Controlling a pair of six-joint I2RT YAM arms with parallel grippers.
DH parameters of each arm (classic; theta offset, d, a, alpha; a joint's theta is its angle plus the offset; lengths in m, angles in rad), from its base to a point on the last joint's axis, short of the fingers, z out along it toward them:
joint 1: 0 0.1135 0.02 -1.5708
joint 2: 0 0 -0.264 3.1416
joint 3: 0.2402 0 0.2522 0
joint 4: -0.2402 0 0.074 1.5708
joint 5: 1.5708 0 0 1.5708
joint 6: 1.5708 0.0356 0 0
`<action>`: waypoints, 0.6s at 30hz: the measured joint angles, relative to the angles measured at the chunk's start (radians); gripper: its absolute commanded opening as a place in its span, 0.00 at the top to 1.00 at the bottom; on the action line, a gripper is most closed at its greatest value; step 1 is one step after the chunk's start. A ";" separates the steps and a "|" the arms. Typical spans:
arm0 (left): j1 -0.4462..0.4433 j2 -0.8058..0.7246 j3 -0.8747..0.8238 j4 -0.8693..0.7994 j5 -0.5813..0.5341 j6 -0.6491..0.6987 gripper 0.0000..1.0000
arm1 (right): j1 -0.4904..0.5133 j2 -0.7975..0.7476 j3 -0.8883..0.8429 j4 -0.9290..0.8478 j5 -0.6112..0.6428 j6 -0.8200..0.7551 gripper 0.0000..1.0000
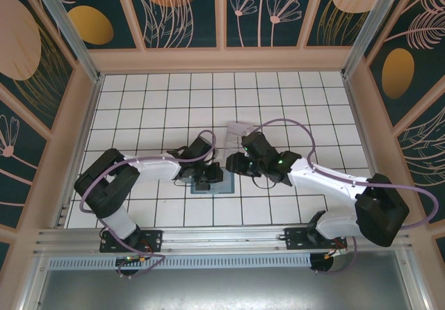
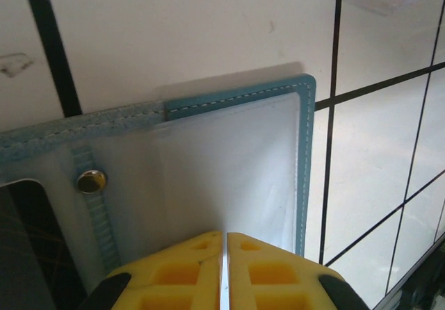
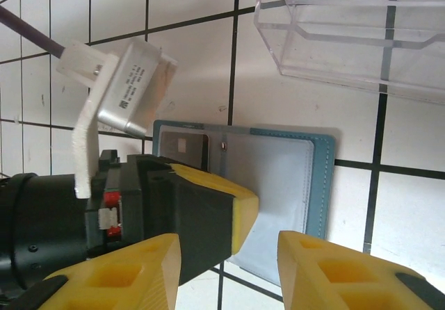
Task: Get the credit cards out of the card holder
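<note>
The left gripper (image 2: 224, 246) is down over the open card holder (image 2: 236, 100), its yellow fingers pressed flat together with their tips above the holder's clear pocket. Whether they touch it I cannot tell. The holder lies spread open on the white tiled table (image 1: 278, 94), between the two arms. A black card (image 2: 28, 247) sits in its left half, just beside a small snap stud (image 2: 91, 181). The right half looks pale and whitish (card or plain lining, I cannot tell which). The right gripper (image 3: 228, 246) hangs over the holder's near edge with its fingers part open and gripping nothing. A clear tray (image 3: 334, 39) stands on the tiles just beyond the holder, apart from it.
</note>
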 measured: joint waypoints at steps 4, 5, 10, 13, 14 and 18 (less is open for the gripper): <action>-0.002 0.008 0.002 0.005 0.000 0.000 0.88 | -0.007 -0.002 -0.008 -0.001 0.000 0.000 0.58; -0.002 0.008 0.003 0.004 0.000 0.000 0.88 | -0.008 -0.004 -0.011 -0.002 0.000 0.000 0.58; -0.003 0.008 0.007 -0.001 -0.010 0.000 0.88 | -0.010 -0.010 -0.011 -0.004 -0.001 0.000 0.58; -0.004 0.000 0.020 -0.016 -0.032 0.000 0.88 | -0.010 -0.012 -0.011 -0.004 -0.002 0.000 0.57; -0.004 -0.004 0.026 -0.022 -0.040 0.000 0.88 | -0.010 -0.012 -0.011 -0.004 -0.004 0.000 0.58; -0.004 -0.037 0.047 -0.039 -0.073 0.000 0.88 | -0.010 -0.011 -0.011 -0.003 -0.023 0.001 0.58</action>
